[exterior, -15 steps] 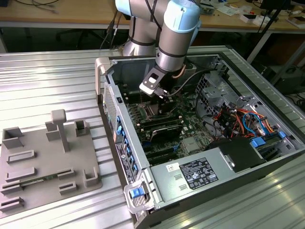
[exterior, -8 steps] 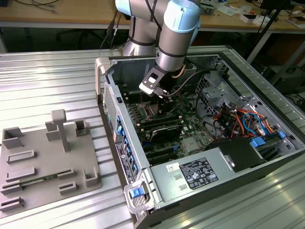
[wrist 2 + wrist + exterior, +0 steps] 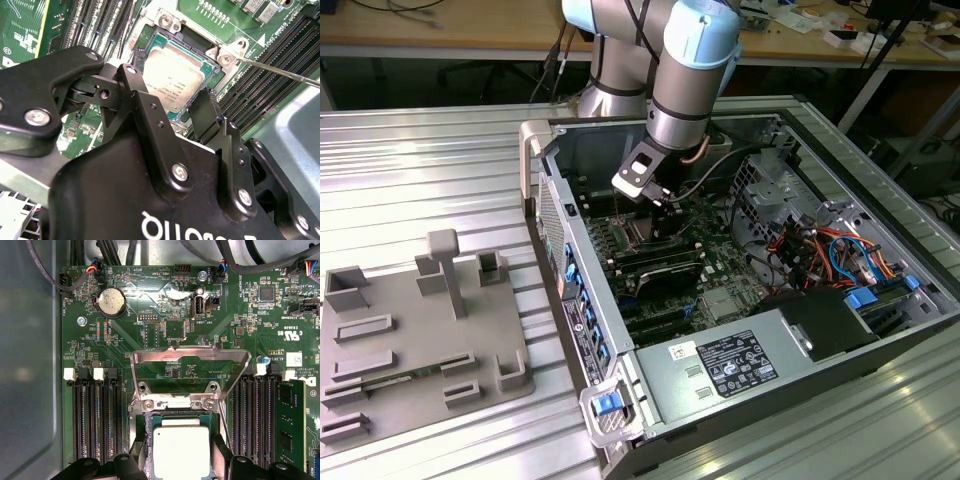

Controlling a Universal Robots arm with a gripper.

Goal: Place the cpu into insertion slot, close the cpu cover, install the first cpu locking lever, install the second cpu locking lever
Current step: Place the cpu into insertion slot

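The cpu sits in the insertion slot between open, empty jaws; the cpu cover stands raised, unlocked.

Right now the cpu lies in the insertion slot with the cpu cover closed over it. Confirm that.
Not quite. The cpu cover is open, tipped back off the socket, as the first wrist view shows. The cpu does lie in the insertion slot, with nothing over it.
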